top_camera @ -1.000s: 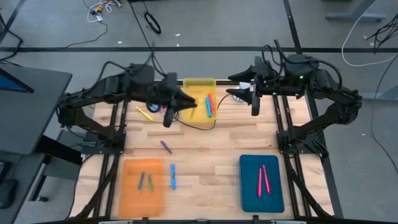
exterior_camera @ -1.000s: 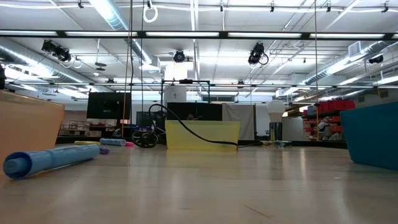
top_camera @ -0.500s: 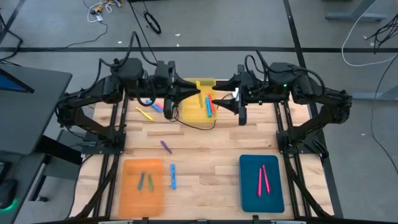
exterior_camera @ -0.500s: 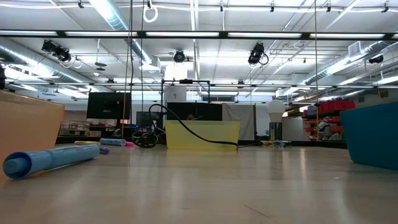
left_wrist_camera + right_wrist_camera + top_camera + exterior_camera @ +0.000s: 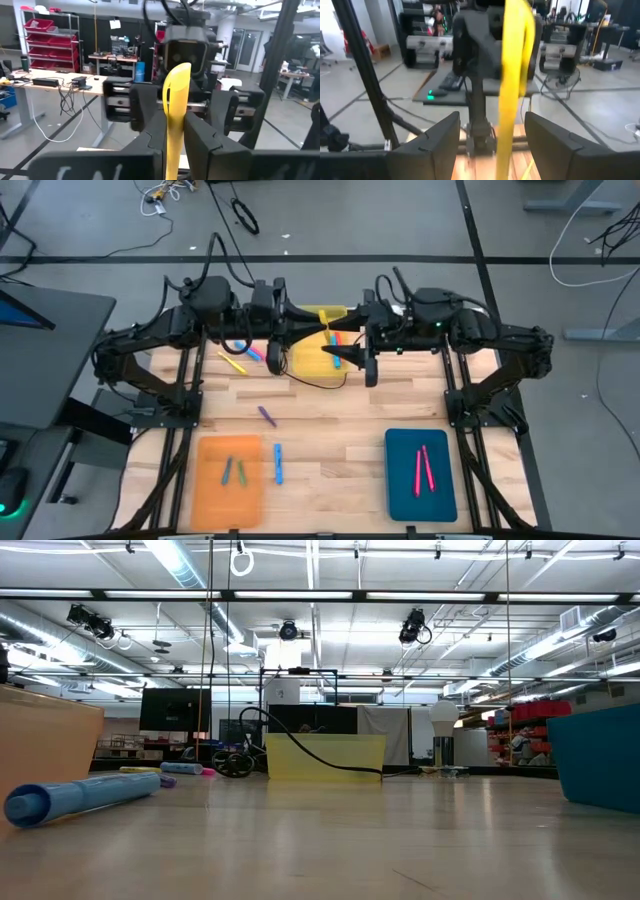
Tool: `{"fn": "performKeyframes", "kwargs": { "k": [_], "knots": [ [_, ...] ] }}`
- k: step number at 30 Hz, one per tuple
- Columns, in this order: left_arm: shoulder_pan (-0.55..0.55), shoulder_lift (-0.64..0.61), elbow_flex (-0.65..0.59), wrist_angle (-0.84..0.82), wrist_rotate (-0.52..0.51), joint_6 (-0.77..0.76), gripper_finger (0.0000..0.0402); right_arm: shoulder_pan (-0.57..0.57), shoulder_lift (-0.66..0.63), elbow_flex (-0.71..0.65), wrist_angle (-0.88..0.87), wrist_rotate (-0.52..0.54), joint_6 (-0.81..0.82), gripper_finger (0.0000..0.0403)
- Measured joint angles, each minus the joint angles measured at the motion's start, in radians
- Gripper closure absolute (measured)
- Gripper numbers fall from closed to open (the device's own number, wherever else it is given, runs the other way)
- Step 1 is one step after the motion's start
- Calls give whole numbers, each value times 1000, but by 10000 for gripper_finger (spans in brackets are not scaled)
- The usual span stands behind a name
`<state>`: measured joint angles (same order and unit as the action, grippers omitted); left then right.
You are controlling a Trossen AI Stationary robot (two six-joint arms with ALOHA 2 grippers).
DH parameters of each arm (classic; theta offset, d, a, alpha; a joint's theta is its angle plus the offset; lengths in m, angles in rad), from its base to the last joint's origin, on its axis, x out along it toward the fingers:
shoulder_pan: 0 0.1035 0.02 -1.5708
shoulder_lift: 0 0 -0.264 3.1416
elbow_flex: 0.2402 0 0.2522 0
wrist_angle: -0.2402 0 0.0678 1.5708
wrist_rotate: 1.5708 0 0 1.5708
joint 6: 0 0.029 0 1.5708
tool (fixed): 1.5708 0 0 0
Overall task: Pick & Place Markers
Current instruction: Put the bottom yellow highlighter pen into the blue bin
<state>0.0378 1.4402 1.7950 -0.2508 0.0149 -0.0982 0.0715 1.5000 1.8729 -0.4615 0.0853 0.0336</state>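
Observation:
My left gripper [image 5: 308, 332] hovers over the yellow tray [image 5: 312, 360] at the table's far edge, shut on a yellow marker [image 5: 324, 329]. The marker [image 5: 175, 110] rises between its fingers in the left wrist view. My right gripper [image 5: 340, 348] faces it from the right, open. Its fingers stand on either side of the same marker [image 5: 512, 75] without clearly touching it. Blue and red markers [image 5: 336, 346] lie in the yellow tray, partly hidden. My left gripper pinches the yellow marker's lower part [image 5: 173, 150] between its two fingers [image 5: 150, 147]. The fingers come level from the table's left. The marker is lifted clear above the yellow tray, and its free end [image 5: 179, 70] sticks out past the fingertips.
Loose markers lie on the wood: yellow [image 5: 232, 363], blue and pink [image 5: 250, 350], purple [image 5: 266, 416], blue [image 5: 278, 463]. The orange tray [image 5: 205, 490] holds two markers and the teal tray [image 5: 440, 490] two pink ones. A black cable [image 5: 320, 380] runs around the yellow tray's near edge.
My right gripper has moved toward the table's left, closing in on my left gripper until its open fingers flank the yellow marker. My left gripper drew slightly toward the far edge and now holds the marker up over the yellow tray.

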Motion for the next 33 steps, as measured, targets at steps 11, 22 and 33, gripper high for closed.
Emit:
{"fn": "performKeyframes", "kwargs": {
  "k": [11, 22, 33],
  "knots": [
    [-20, 3, 0, -12, -4, 6, 357, 0, 17, 0, -21, 0, -15, 269],
    [-18, 3, 0, -22, -4, -14, 322, 7, 17, 0, -48, 2, 70, 385],
    [-18, 3, 0, -36, 34, -54, 261, 9, 1, 0, -84, 4, 80, 385]
  ]
}}
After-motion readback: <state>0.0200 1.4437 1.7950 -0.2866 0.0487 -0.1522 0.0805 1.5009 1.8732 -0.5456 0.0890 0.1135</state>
